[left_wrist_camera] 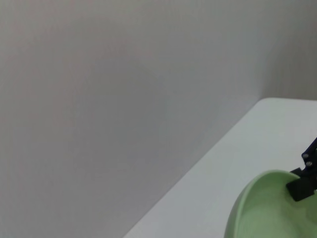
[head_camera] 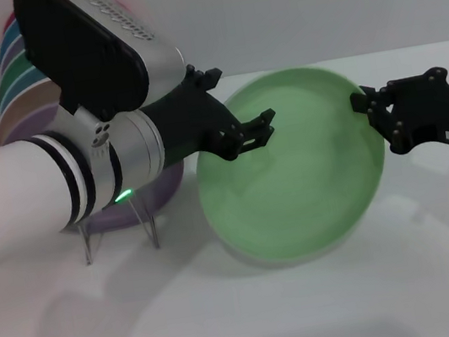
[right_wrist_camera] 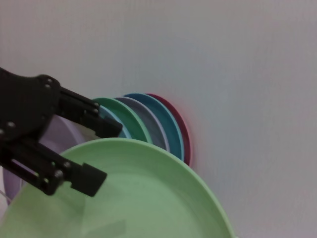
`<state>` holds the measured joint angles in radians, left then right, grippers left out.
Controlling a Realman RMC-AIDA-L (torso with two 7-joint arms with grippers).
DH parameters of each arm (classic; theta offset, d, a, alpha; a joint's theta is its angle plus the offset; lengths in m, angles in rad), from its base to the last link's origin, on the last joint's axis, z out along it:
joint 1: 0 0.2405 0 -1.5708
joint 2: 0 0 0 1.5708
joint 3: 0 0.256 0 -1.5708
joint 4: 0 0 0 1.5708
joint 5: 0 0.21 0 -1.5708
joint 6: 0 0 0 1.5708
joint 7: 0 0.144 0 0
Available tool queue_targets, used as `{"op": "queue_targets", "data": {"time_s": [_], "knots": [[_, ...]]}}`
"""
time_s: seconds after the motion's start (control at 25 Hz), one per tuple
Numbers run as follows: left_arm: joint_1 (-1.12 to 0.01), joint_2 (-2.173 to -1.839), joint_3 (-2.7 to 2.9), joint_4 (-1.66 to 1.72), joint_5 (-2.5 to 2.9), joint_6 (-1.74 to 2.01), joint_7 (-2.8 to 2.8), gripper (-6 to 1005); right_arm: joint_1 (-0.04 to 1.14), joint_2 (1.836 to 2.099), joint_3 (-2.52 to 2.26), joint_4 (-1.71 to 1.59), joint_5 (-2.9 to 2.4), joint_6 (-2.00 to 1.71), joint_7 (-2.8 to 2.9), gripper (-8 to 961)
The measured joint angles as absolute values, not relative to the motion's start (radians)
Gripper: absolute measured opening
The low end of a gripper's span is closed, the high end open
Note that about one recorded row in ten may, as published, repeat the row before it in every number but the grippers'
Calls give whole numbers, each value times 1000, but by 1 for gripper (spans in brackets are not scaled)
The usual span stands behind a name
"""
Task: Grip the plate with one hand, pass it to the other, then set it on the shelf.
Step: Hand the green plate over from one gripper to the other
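The light mint-green plate [head_camera: 294,174] hangs tilted above the table. My right gripper [head_camera: 362,102] is shut on its right rim. My left gripper [head_camera: 257,129], on the bulky white arm with the green light, is open at the plate's upper left rim. In the right wrist view, one of its fingers [right_wrist_camera: 81,178] lies over the plate's face [right_wrist_camera: 143,198] and the other stands beyond the rim. The left wrist view shows the plate's edge [left_wrist_camera: 262,208] and the right gripper's black tip [left_wrist_camera: 303,181]. The wire shelf [head_camera: 119,228] stands on the table under my left arm.
A lilac plate [head_camera: 160,194] leans in the wire shelf. A stack of coloured plates [head_camera: 16,82] stands upright at the back left against the wall, and also shows in the right wrist view [right_wrist_camera: 153,124]. The white table [head_camera: 248,319] stretches to the front.
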<state>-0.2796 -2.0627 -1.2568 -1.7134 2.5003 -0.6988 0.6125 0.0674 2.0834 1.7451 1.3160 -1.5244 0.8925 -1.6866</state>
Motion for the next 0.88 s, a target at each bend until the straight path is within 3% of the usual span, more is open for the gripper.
{"op": "queue_targets", "data": {"time_s": [0.56, 0.72, 0.88], "knots": [[-294, -2062, -1263, -1692, 2508, -685, 657, 722, 79, 2080, 1742, 1318, -1503, 893, -1687, 82], [-302, -2062, -1264, -1689, 2509, -685, 666, 473, 80, 2080, 1747, 1315, -1497, 893, -1685, 85], [-308, -2063, -1268, -1684, 2506, -684, 686, 294, 80, 2079, 1751, 1300, -1469, 900, -1685, 88]]}}
